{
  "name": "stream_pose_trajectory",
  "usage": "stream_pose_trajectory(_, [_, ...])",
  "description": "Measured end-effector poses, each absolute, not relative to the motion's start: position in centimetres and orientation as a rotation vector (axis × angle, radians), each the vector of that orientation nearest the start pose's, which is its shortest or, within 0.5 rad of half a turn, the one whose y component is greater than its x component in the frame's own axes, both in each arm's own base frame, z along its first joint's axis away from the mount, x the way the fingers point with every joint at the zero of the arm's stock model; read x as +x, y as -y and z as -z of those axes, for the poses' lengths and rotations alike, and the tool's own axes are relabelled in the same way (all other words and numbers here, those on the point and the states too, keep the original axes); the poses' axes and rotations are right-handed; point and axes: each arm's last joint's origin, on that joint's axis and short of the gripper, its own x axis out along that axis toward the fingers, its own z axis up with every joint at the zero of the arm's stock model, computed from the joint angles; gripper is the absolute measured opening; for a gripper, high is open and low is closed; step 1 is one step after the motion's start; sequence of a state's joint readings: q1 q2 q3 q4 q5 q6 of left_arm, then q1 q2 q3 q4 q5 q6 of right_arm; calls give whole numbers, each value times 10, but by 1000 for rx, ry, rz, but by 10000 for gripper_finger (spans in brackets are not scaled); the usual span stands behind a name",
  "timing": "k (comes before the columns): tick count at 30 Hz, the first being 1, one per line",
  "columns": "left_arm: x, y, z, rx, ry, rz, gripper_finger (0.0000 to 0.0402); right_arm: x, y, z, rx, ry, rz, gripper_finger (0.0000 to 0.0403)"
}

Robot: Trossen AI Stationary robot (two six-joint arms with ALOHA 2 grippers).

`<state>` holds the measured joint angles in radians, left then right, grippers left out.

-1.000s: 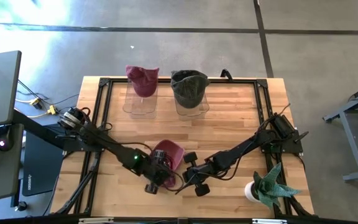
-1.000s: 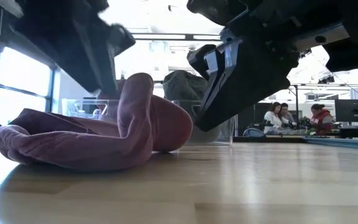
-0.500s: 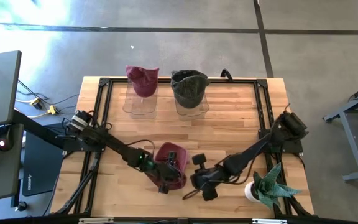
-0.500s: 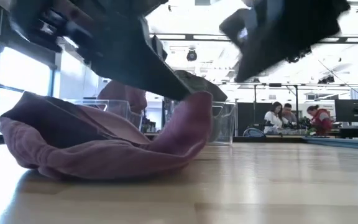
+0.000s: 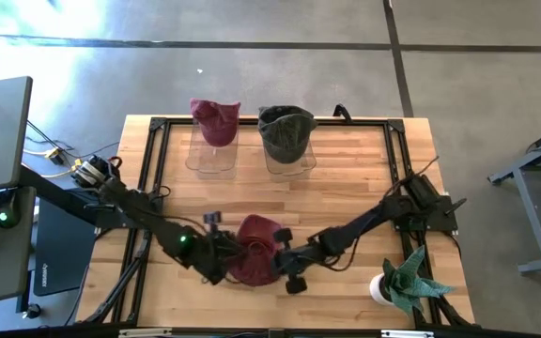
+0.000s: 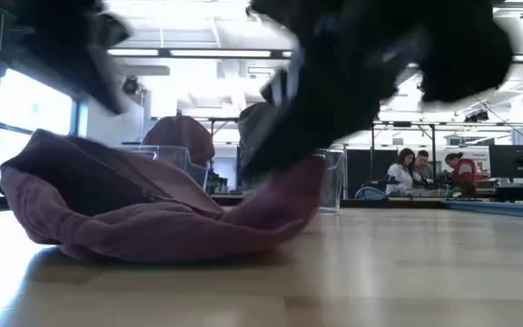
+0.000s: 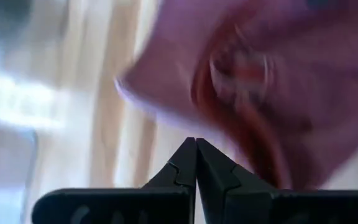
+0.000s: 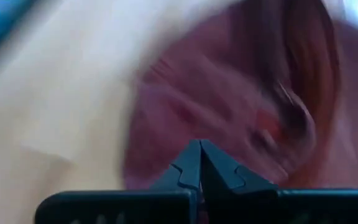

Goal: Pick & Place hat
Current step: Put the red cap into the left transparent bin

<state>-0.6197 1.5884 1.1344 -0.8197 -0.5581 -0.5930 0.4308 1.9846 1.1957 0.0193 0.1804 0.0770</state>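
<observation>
A maroon hat point(image 5: 256, 246) lies crumpled on the wooden table near its front edge, resting on its underside with its rim turned up point(image 6: 152, 209). My left gripper point(image 5: 231, 250) is shut at the hat's left side. In the left wrist view its tips point(image 7: 196, 142) stop just short of the cloth point(image 7: 278, 81). My right gripper point(image 5: 276, 255) is shut at the hat's right side, with the hat point(image 8: 229, 106) filling its wrist view behind the closed tips point(image 8: 199, 143). My right gripper slants down from the table's right toward the hat's raised right rim point(image 6: 289, 186), fingers shut with nothing between them. It seems to lean on that rim, but blur hides whether it touches. My left gripper touches nothing that I can see.
At the far side two clear stands carry another maroon hat point(image 5: 216, 120) and a dark green hat point(image 5: 285, 131). A potted plant point(image 5: 404, 282) stands at the near right corner. A black frame point(image 5: 153, 127) runs round the tabletop.
My left gripper swung in over the hat, then drew back toward the table's left edge. My right gripper pulled back toward the near right, then came in against the hat's right side. The hat slid a little toward the near edge and spread from a bunched fold into a wider, open shape.
</observation>
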Motion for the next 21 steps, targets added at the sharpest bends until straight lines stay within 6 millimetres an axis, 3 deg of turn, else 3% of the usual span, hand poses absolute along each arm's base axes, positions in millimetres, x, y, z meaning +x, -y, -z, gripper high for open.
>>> stream_pose_trajectory(5, [237,176,-218,118,-998,-251,0,356,-143,-145,-229,-970,49,1])
stream_pose_trajectory(9, [238,185,-219,103,-915,-241,0,346,-134,-158,-309,-964,254,1])
stream_pose_trajectory(12, [242,188,-221,101,-859,-231,0,348,-138,-169,-299,-898,224,1])
stream_pose_trajectory(16, [251,194,-224,154,-795,-150,0,354,-149,-173,-169,-863,20,1])
stream_pose_trajectory(21, [275,214,-206,433,-716,105,0,347,-150,-163,-175,-979,-67,2])
